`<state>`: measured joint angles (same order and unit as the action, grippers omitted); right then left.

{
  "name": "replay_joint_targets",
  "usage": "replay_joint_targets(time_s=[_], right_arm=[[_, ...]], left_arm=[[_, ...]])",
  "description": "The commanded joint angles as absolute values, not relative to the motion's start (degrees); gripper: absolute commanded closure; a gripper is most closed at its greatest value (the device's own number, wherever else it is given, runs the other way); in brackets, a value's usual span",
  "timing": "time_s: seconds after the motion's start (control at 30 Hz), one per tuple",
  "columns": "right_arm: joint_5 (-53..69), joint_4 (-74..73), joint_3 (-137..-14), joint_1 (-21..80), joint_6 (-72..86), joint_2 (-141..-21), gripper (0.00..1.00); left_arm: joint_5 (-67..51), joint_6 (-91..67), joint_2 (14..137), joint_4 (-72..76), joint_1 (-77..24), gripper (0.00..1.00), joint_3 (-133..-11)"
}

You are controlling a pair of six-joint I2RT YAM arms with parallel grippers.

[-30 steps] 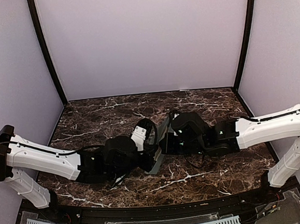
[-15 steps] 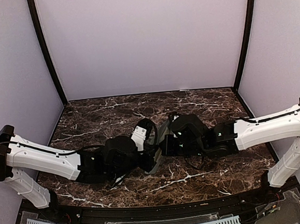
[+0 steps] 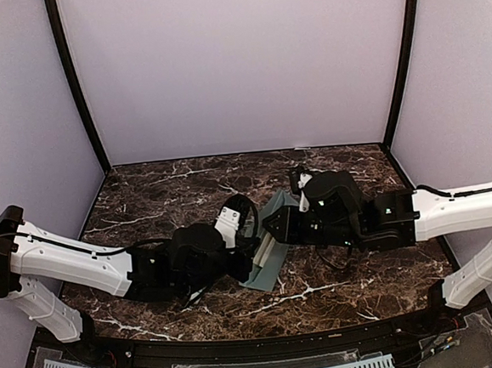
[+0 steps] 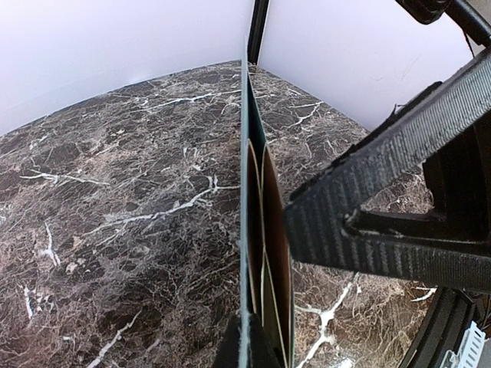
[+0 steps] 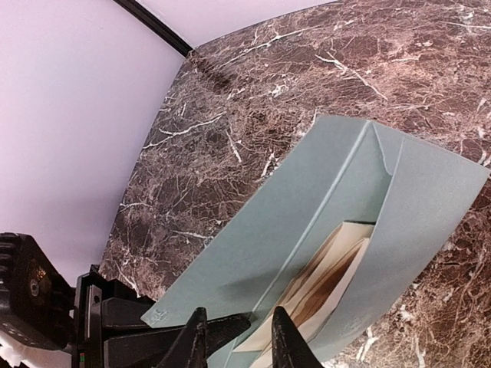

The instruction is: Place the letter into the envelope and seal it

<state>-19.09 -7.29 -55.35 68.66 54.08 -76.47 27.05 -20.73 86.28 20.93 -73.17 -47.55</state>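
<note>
The left pincer [image 4: 247, 349] is clamped on the envelope [image 5: 307, 207], holding it on edge. The letter [image 5: 322, 284] sits partly inside, just ahead of the right pincer [image 5: 238, 341], whose tips stand apart. Inserting seems nearly done: next, nudge the letter fully in, then seal.

Top camera looks down from behind the arms; both wrist cameras face the envelope [image 5: 307, 222] closely beyond their fingers [image 5: 196, 341].

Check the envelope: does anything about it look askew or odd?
Yes. The envelope is held tilted rather than flat, pinched at one end by the left gripper. Its flap is open and the pocket gapes, with the cream letter bowed inside instead of lying flush.
</note>
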Motion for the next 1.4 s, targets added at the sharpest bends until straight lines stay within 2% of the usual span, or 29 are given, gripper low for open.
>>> replay_joint_targets(time_s=[0.0,0.4,0.67,0.83,1.1,1.37], right_arm=[[-19.58,-7.6,-54.43,68.67,55.0,-76.15,0.74],[-22.48,-13.5,-56.75,69.87,58.51,-81.0,0.77],[-22.24,-12.56,-57.91,69.88,58.03,-83.44,0.84],[-21.24,-12.08,-58.6,70.04,57.42,-84.15,0.84],[-21.28,-12.77,-58.9,70.14,57.39,-85.97,1.0],[-20.61,-12.03,-58.25,70.29,57.38,-87.08,1.0]], left_arm=[[27.77,-20.3,86.5,21.58,-73.21,1.0,-48.91],[28.87,-20.13,87.14,21.36,-73.21,1.0,-49.39],[28.34,-19.89,87.32,21.32,-73.21,1.0,-49.58],[28.41,-19.78,88.11,20.98,-73.21,1.0,-50.14],[28.71,-19.71,88.47,20.93,-73.21,1.0,-50.31],[28.94,-19.77,88.01,20.96,-73.21,1.0,-50.04]])
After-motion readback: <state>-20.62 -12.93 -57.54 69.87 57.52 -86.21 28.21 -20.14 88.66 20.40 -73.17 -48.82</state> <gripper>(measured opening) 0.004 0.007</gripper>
